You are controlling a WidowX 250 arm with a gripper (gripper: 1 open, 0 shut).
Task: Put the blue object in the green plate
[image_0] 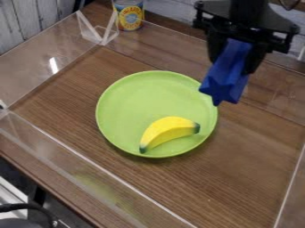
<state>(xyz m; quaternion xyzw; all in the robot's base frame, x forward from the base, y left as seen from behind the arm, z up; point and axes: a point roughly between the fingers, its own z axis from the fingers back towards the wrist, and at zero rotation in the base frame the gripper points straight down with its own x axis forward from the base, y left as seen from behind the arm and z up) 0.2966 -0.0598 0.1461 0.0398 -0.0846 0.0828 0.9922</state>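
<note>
Nearest the camera: clear plastic wall (53,165) along the near-left edge of the wooden table (71,116), w/ glare on it. A dark cable or similar at the bottom-left corner, too blurred to say more.

Mid-scene: green plate (125,107), round, lime, shallow rim, flat on the table. A yellow banana (167,134) lies in the plate's near-right part, curved, dark tip at its near-left end, touching the plate floor. Rest of the plate bare.

Right of centre, above the plate's right rim: blue object (227,73), royal blue, elongated, hanging roughly upright w/ a slight tilt, lower end toward the plate. It's off the table, in the air; its lower end overlaps the plate's far-right rim in this view, so approx over the rim edge, not resting in the plate. Can't tell how high above.

Gripper (242,44), black, comes down from the top right and points nearly straight down. Jaws clamped on the upper end of the blue object, at a medium spread, fingers either side of the slab. Arm body dark, goes out of frame at the top.

Far: a can (128,14) w/ yellow-blue label stands upright at the far-left, near the back wall. Just left of it a clear plastic stand or bracket (98,28), angled. Table's far edge runs diagonally behind both.
</note>
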